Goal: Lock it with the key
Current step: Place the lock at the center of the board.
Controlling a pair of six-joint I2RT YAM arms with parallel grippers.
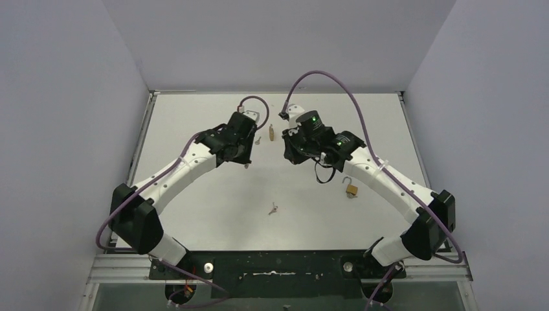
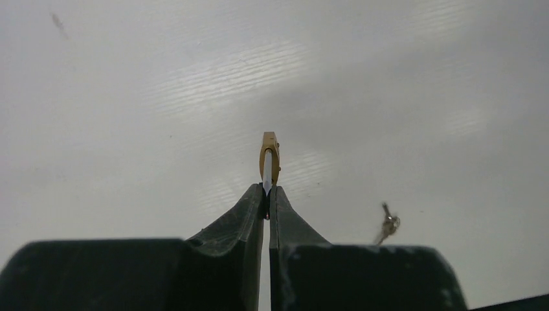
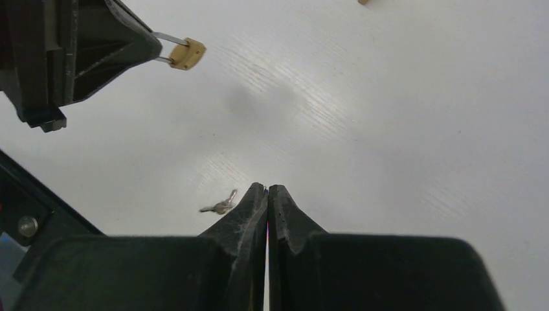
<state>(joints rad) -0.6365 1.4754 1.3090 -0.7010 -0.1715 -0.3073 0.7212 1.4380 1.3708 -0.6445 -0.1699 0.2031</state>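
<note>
A small brass padlock point(image 1: 272, 134) hangs in the air at the far middle of the table. My left gripper point(image 1: 261, 135) is shut on its silver shackle. In the left wrist view the padlock point(image 2: 270, 159) stands edge-on just past the closed fingertips point(image 2: 257, 197). The right wrist view shows this same padlock point(image 3: 188, 54) at the upper left, hanging from the left gripper. My right gripper point(image 1: 287, 150) hovers just right of the padlock, shut point(image 3: 267, 191), and I see nothing held in it. A small silver key point(image 1: 258, 140) lies on the table between the two grippers, and a key point(image 3: 220, 206) lies left of my right fingertips.
A second brass padlock point(image 1: 351, 189) with its shackle open lies on the table at the right, under the right arm. Another key point(image 1: 273, 208) lies near the table's middle front. A key point(image 2: 388, 225) shows on the white table point(image 2: 129, 97) at the lower right.
</note>
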